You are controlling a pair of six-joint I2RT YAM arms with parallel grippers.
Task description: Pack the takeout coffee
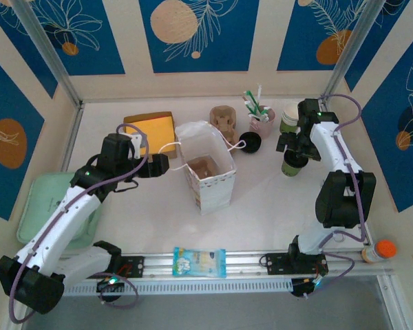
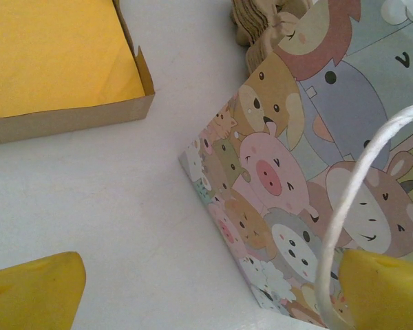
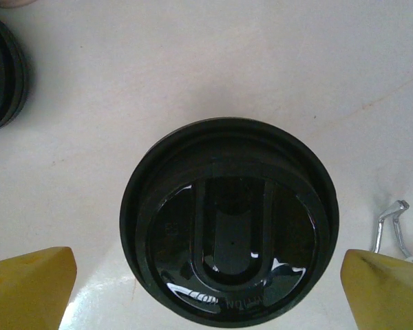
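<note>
The bag stands open-mouthed mid-table. The cup stands upright well to the bag's right, near the table's right edge, capped with a black lid. The right gripper hangs straight above the cup, fingers spread wide on either side of the lid and touching nothing. It is plainly the nearer arm, so I judge the next move to be a straight drop. The left gripper is also spread and empty, at the bag's left side with one finger beside the handle.
</note>
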